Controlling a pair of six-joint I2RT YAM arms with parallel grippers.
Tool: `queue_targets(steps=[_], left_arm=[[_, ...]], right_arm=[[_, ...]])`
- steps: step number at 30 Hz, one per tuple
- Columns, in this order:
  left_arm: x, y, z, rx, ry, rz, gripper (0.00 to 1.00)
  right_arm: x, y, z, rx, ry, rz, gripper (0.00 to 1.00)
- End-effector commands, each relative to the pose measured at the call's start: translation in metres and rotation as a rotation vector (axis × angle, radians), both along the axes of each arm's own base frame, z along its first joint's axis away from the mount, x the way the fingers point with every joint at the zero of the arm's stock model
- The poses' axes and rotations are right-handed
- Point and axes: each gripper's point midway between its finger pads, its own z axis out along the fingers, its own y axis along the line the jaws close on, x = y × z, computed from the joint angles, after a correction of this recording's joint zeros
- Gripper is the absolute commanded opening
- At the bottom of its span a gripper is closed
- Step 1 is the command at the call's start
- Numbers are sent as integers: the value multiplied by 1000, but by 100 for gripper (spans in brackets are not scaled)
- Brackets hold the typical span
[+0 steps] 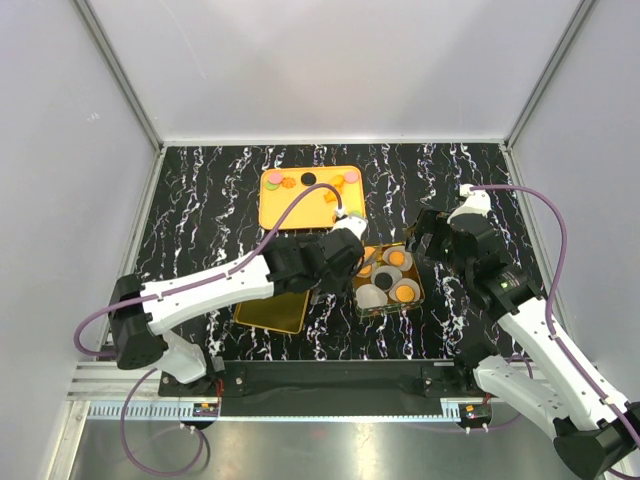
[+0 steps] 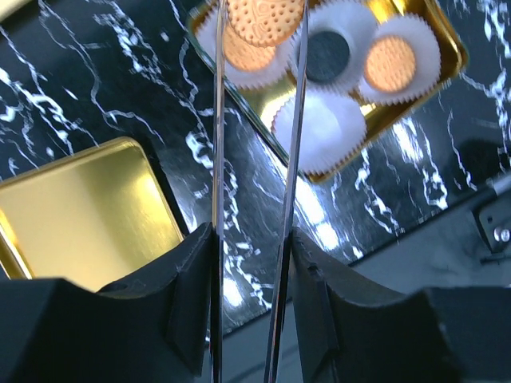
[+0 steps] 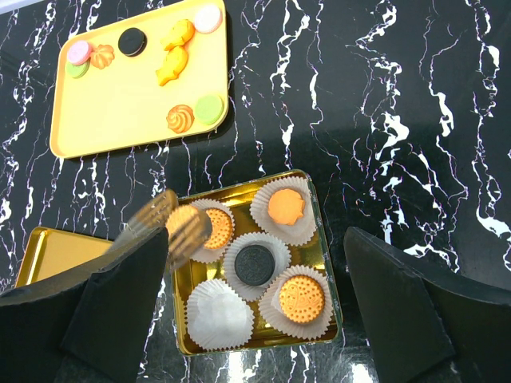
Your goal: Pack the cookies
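Black marble table (image 1: 200, 190): yellow tray (image 3: 120, 104) at 12 o'clock w/ a bunch of loose cookies (image 3: 132, 40), gold tin (image 3: 180, 275) at 4, its lid (image 2: 88, 207) at 8. The tin has five paper cups (image 3: 217, 313). Four are filled, the 7 o'clock one's empty.

Left gripper (image 2: 249, 235) is clamped on thin metal tongs (image 2: 217, 144). Their tips pinch a round biscuit (image 2: 263, 20) above the tin's 10 o'clock cup, which already has one in it. Right gripper (image 3: 255, 239) hangs beyond the tin's back right corner, jaws wide, holding nothing.

Imo these are light and stiff but crumbly, so grab across the rim w/ a soft squeeze. Too hard and they'd prob snap, too loose and the smooth blades could let them slip.
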Motion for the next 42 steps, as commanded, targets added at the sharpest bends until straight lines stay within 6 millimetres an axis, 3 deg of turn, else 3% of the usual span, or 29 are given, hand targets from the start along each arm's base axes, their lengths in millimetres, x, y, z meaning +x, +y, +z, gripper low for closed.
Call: queue_targets(steps=[1,12,27,42], left_arm=[[-8,1,15,-49,-28,23,43],[-53,-11,1,-55,25,-47,43],[-72,-11,-22,-22,66,-59,43],[-76,-14,-27,-22,73,-66,47]], right_arm=[[5,0,10,10,-43,-14,100],[6,0,10,10,-42,-14,100],[5,-1,10,10,-41,-17,100],[4,0,9,10,-39,-13,100]])
